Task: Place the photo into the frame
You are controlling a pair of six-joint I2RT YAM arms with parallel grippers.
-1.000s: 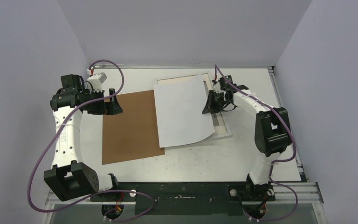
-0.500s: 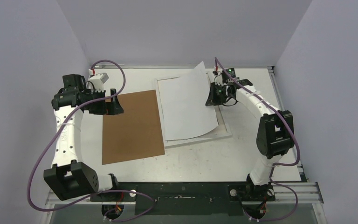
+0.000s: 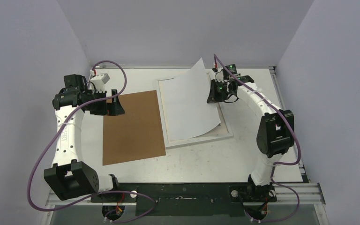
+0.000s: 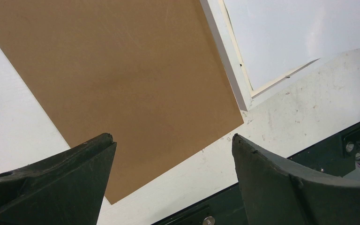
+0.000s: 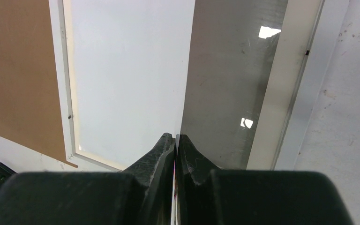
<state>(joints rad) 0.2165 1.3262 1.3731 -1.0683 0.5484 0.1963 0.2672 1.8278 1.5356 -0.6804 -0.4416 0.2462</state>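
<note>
The photo shows only its plain white back. Its left part lies in the frame, and its right edge curves up off it. My right gripper is shut on that raised right edge. In the right wrist view the gripper pinches the sheet edge-on, with dark glass and a cream border inside the frame's white rim beneath. My left gripper hangs open and empty over the far left corner of the brown board; its wrist view shows the gripper with wide-apart fingers.
The brown backing board lies flat just left of the frame's edge. A small white box with a cable sits at the back left. Grey walls close in three sides. A black rail runs along the near edge.
My right gripper has carried the photo's edge back and up, so the sheet now sits over the frame with its right side raised higher. The left arm has stayed put.
</note>
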